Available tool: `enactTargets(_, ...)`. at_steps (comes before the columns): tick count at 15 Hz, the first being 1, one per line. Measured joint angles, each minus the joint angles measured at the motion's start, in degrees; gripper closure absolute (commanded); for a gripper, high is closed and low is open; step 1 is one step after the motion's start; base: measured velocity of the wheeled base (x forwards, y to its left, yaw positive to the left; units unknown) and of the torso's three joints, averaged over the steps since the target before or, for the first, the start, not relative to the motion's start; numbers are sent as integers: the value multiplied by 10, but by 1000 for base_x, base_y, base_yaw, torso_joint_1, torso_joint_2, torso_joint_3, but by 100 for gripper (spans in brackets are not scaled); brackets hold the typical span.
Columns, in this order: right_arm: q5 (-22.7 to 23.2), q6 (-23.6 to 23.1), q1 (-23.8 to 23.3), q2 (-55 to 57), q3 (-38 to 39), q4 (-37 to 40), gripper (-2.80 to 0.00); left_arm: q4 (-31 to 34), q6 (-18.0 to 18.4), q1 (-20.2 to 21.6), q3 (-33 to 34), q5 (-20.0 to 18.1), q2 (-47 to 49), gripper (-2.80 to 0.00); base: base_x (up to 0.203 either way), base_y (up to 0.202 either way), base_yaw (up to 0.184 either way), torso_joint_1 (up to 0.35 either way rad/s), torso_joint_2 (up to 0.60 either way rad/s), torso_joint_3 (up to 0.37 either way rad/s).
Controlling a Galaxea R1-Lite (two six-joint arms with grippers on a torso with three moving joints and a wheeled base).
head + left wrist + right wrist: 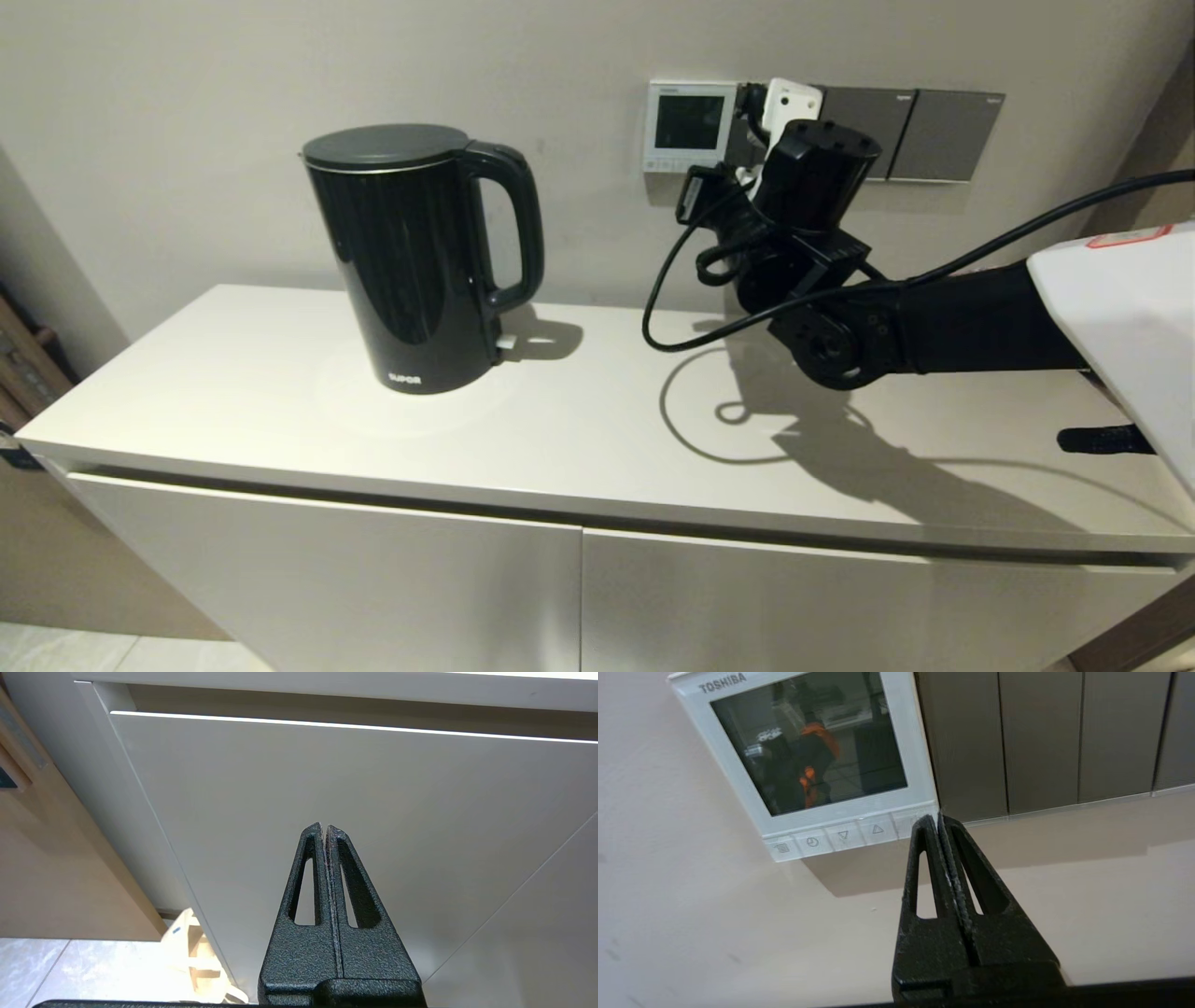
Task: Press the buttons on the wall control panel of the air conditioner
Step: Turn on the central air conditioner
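Air conditioner's wall control panel [808,760] mounted on the beige wall [187,140] above the white cabinet top [579,420]; white frame, "TOSHIBA" printed at one corner, screen dark and reflective in the right wrist view. Row of buttons [831,839] runs along the frame's lower edge, pale keys with small icons: list, clock, down triangle, up triangle, and one more at the end partly hidden by the fingertips.

Right gripper [934,820] raised to the wall, fingers pressed together with no gap, tips at the panel's lower corner nearest the dark grey switch plates [1041,742]. Tips overlap the last key in the row; whether they actually touch it cannot be told. In the head view the right arm [934,327] reaches in from the right, wrist tilted up toward the panel, a black cable [672,280] looping off it.

Left gripper [324,828] parked low in front of the white cabinet door [327,774], fingers closed on nothing.

Black electric kettle [415,261] stands upright on the cabinet top, left of the panel, well apart from the arm
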Motion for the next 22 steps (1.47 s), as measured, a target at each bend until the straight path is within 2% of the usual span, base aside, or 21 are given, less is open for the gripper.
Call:
enactTargets(17,-1,-14,1,40,-51,0,0,0,0,0,0,0,0,0,0,0,0,0,0,0)
enactTargets(22,-1,-14,3,39,-42,-6,0,0,0,0,0,0,0,0,0,0,0,0,0,0)
